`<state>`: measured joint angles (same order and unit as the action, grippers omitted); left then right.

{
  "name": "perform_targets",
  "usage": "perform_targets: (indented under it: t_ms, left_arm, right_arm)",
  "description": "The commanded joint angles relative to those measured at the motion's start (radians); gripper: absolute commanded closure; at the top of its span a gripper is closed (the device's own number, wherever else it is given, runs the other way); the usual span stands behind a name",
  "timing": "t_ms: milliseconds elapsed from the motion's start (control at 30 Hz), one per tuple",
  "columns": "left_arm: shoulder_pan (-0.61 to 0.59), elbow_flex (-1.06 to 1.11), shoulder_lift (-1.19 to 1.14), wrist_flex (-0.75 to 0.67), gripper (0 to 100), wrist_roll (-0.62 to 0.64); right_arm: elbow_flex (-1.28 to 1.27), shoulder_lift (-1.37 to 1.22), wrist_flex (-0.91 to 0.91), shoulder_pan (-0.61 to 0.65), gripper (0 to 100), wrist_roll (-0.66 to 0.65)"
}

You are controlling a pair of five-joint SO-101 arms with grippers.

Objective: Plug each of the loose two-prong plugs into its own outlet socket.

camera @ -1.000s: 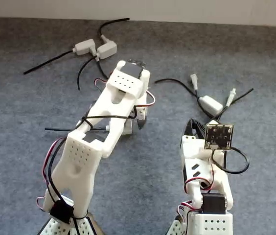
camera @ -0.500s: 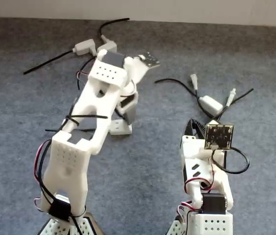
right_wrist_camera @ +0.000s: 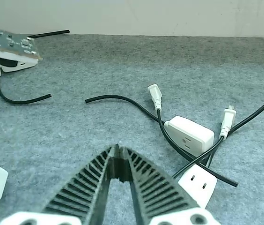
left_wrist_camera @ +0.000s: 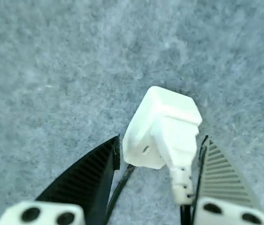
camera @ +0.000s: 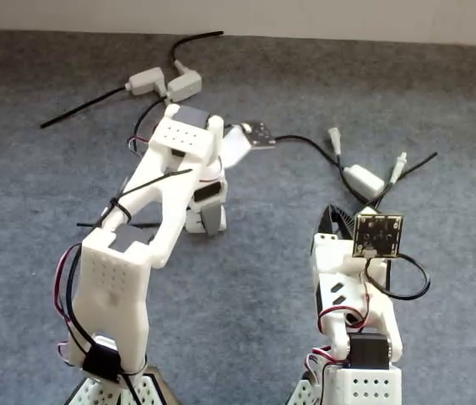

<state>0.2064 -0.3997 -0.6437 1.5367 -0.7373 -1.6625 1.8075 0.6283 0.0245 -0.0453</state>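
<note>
- The counter [camera: 449,321] is covered in grey carpet. Two white robot arms rise from its near edge, the left one stretched out and the right one folded low.
- The left claw [left_wrist_camera: 160,140] sits near the middle of the counter, pointing down. It is partly open around a white connector block [left_wrist_camera: 162,119].
- The black finger is at one side of the block and the grey finger touches the other side. The block has a short stem, and a black cord runs back between the fingers. Whether it is a plug or a socket cannot be told.
- From the high view, the same block [camera: 194,221] is a small white shape under the left claw [camera: 207,218].
- The right claw [right_wrist_camera: 119,157] has its ribbed fingers pressed together with nothing between them. It hangs over the carpet toward the near right part of the counter [camera: 333,221].
- Just beyond the right claw lies a tangle of black cords.
  - It holds a white socket [right_wrist_camera: 190,133] with two slots facing up and a second socket [right_wrist_camera: 197,183] nearer the claw.
  - Two loose two-prong plugs, a first plug [right_wrist_camera: 155,91] and a second plug [right_wrist_camera: 228,115], lie apart from the sockets.
- Near the far left edge of the counter, two more white cord ends [camera: 166,82] lie touching each other.
</note>
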Motion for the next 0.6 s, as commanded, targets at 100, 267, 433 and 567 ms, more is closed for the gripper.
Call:
perform_targets:
  t_ms: [100,267,433,567]
  left_arm:
    - [-0.016,0.058,0.024,-0.149,82,-0.006]
    - [-0.018,0.125,0.024,-0.203,100,-0.008]
    - [-0.018,0.127,0.025,-0.206,96,-0.008]
    - [-0.042,0.085,0.028,-0.209,96,-0.003]
  right_arm:
    - [-0.134,0.005,0.002,-0.012,99.0,0.003]
    - [-0.134,0.005,0.002,-0.012,99.0,0.003]
    - [-0.134,0.005,0.002,-0.012,99.0,0.003]
    - [-0.134,0.005,0.002,-0.012,99.0,0.003]
